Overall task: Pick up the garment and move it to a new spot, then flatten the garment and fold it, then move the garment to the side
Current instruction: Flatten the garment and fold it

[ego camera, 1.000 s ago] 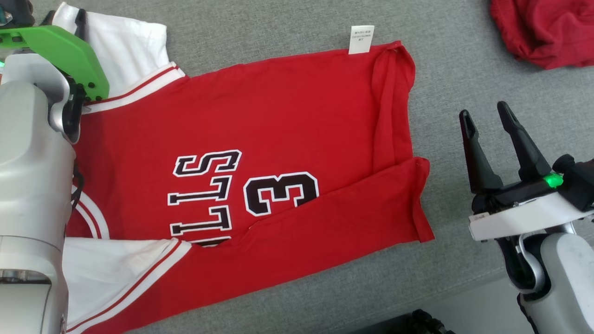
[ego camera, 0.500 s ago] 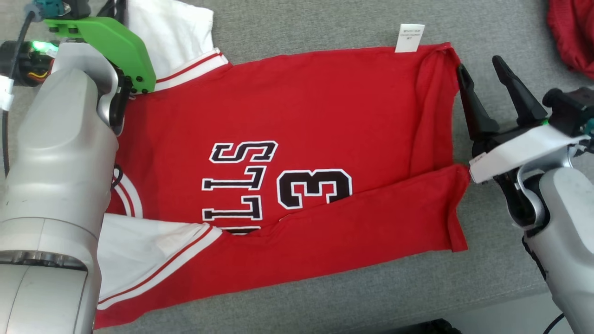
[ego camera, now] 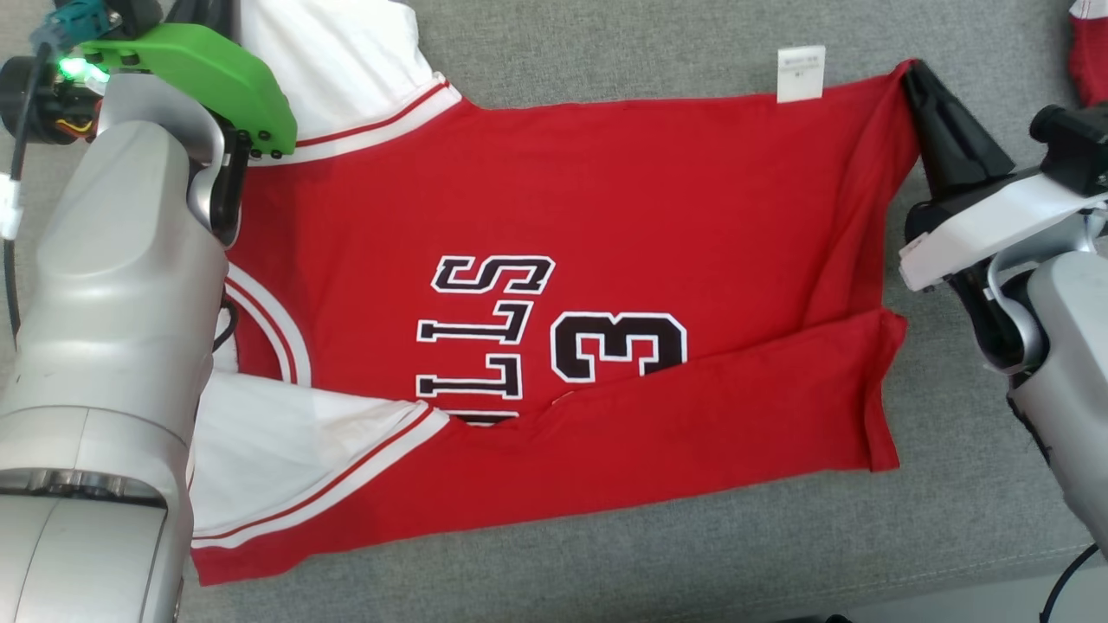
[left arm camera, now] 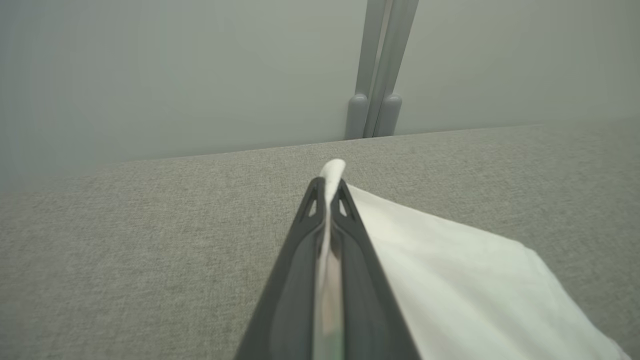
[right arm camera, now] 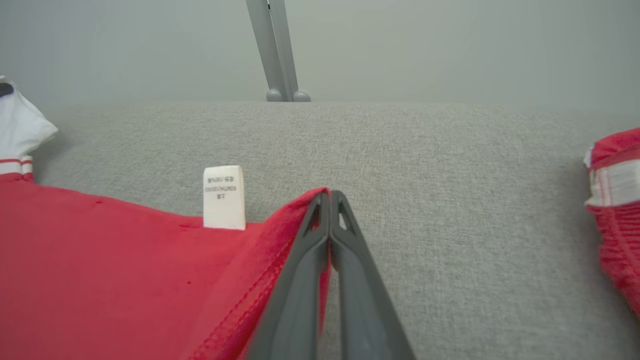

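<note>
On grey fabric surface (ego camera: 606, 562), jersey (ego camera: 606, 199) lies flat, long axis left-right between my arms. Left end effector (left arm camera: 329, 187) clamped on white sleeve (left arm camera: 450, 270), far-left corner. Right end effector (right arm camera: 330, 197) clamped on hem corner (right arm camera: 287, 225), far right. Far edge likely comes toward me next.

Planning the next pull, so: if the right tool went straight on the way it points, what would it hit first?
Likely nothing soon: past the right tool, shut on the garment, lies bare grey fabric surface, then the back wall; depth unclear.
</note>
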{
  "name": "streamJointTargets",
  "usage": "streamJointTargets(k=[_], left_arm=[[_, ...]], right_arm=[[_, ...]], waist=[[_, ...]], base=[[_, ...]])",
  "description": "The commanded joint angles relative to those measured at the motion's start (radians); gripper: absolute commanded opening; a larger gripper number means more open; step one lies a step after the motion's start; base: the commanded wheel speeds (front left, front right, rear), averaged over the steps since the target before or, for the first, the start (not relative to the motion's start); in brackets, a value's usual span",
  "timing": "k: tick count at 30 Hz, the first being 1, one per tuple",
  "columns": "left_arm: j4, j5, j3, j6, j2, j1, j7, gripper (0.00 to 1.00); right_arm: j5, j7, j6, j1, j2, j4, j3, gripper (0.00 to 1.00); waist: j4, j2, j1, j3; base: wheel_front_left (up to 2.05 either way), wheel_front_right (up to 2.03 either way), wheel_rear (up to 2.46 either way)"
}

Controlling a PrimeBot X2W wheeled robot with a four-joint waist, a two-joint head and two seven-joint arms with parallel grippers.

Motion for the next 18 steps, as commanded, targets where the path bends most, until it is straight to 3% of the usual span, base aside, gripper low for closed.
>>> streamJointTargets(k=[1,10,18], left_arm=[[-0.028,-0.007,0.01,0.01,0.02,0.024,-0.01,0.0],[-0.378,0.003,0.09,0.044,0.051,0.218,-0.013,0.0],[-0.714,-0.007,0.143,0.089,0.043,0.584,-0.012,0.0]], right_arm=[[0.004,-0.013,0.0,-0.012,-0.015,-0.014,-0.008,0.0],[0.0,-0.029,0.0,0.045,-0.068,-0.077,-0.039,0.0],[0.025,-0.025,0.0,0.181,-0.098,-0.132,0.003,0.0]], waist=[[0.011,0.0,-0.0001,-0.027],[0.041,0.0,-0.0001,-0.102],[0.059,0.0,-0.0001,-0.146]], base=[[0.0,0.0,0.0],[0.0,0.0,0.0],[0.0,0.0,0.0]])
